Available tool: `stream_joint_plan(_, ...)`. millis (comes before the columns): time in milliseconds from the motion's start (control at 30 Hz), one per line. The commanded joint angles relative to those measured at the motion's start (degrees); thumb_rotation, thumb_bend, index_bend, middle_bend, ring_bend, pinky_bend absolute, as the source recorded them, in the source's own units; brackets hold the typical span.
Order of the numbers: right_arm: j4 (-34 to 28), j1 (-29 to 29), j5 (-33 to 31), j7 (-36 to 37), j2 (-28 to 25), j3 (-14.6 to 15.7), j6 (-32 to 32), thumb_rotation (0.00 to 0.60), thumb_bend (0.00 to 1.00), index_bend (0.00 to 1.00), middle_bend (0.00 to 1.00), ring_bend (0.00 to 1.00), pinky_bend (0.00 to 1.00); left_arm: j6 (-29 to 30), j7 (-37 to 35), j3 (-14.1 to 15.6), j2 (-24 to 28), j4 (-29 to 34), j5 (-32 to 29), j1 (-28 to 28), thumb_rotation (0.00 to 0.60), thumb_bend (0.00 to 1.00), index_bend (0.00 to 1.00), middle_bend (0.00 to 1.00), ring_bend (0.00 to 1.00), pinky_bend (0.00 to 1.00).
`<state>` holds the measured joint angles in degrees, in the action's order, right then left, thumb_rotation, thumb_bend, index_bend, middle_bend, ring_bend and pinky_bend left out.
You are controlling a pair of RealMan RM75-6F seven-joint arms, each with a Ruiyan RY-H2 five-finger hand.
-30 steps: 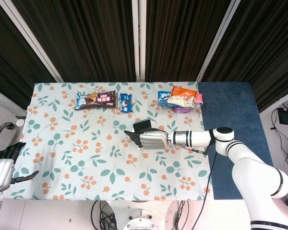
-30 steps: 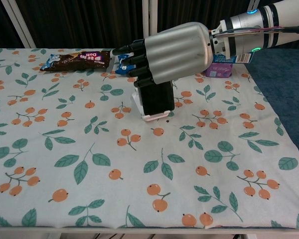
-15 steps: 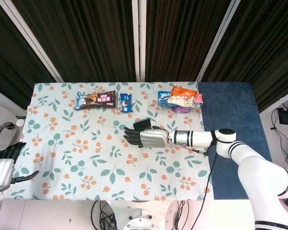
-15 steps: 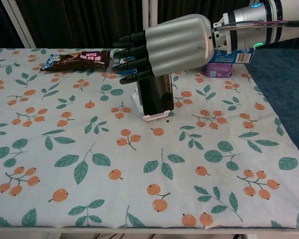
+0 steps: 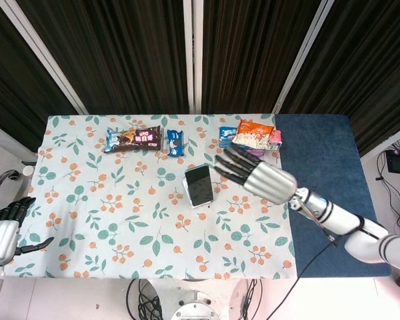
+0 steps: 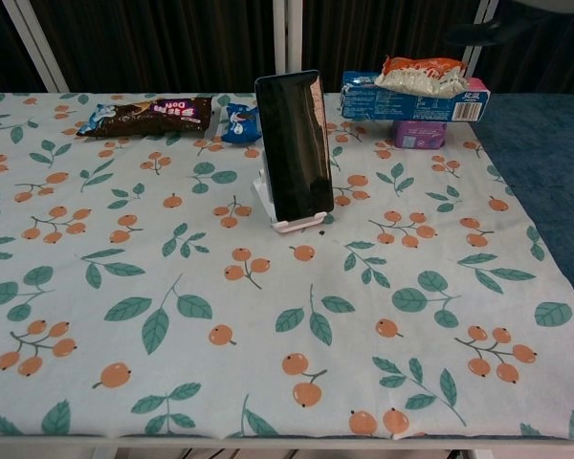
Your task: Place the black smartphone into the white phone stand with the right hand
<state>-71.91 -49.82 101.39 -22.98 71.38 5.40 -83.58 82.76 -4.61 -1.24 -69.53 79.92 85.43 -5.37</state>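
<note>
The black smartphone [image 5: 200,185] [image 6: 295,145] stands upright in the white phone stand [image 6: 289,220] [image 5: 197,202] near the middle of the table. My right hand [image 5: 259,175] hovers to the phone's right and higher up, fingers spread, holding nothing and apart from the phone. The chest view shows only a sliver of that hand [image 6: 526,17] at its top right corner. My left hand [image 5: 1,233] stays off the table's left edge with its fingers apart and nothing in them.
A brown snack bag [image 5: 133,138] and a small blue packet [image 5: 175,142] lie at the back left. Blue and purple boxes with an orange snack bag [image 5: 252,134] on top sit at the back right. A dark blue mat [image 5: 320,167] covers the table's right side.
My right hand has let go of the phone and lifted up and away to the right. The phone remains standing in the stand.
</note>
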Motion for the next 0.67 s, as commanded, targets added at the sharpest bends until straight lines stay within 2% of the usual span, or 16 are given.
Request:
stream_joint_plan(33,-13.10,13.89,-13.73,8.86,-8.11,0.61,-5.01,0.600,0.21,0.00,0.00,0.00,0.00,0.12,1.13,0.00,0.10,0.95,0.37,-0.20,0.338,0.01,0.12,0.11,0.13,0.22)
stream_joint_plan(100,-17.94,19.38,-19.24,15.67,-10.20,1.49,-5.54,0.600,0.22,0.00,0.00,0.00,0.00,0.40,2.05,-0.06,0.28,1.87,0.81,-0.38,0.338,0.01,0.12,0.11,0.13,0.22)
stream_joint_plan(167,-20.36,23.54,-22.08,20.22,-11.46,2.31,-6.41,0.600,0.23,0.00,0.00,0.00,0.00,0.58,2.88,-0.15,0.52,2.81,1.11,-0.55,0.338,0.01,0.12,0.11,0.13,0.22)
stream_joint_plan(333,-21.66,33.11,-26.76,26.23,-11.30,4.23,-8.04,0.600,0.22,0.00,0.00,0.00,0.00,1.24,5.23,-0.52,1.28,5.45,2.28,-1.22,0.338,0.01,0.12,0.11,0.13,0.22)
stream_joint_plan(467,-19.78,37.05,-27.25,30.09,-9.57,4.30,-7.36,0.600,0.22,0.00,0.00,0.00,0.00,1.72,6.43,-0.59,1.87,6.65,3.04,-1.48,0.337,0.02,0.12,0.11,0.13,0.22)
stream_joint_plan(667,-17.12,38.50,-24.84,30.63,-8.24,2.09,-6.79,0.600,0.23,0.00,0.00,0.00,0.00,1.49,6.94,-0.63,2.77,7.61,3.27,-1.87,0.337,0.02,0.12,0.11,0.13,0.22)
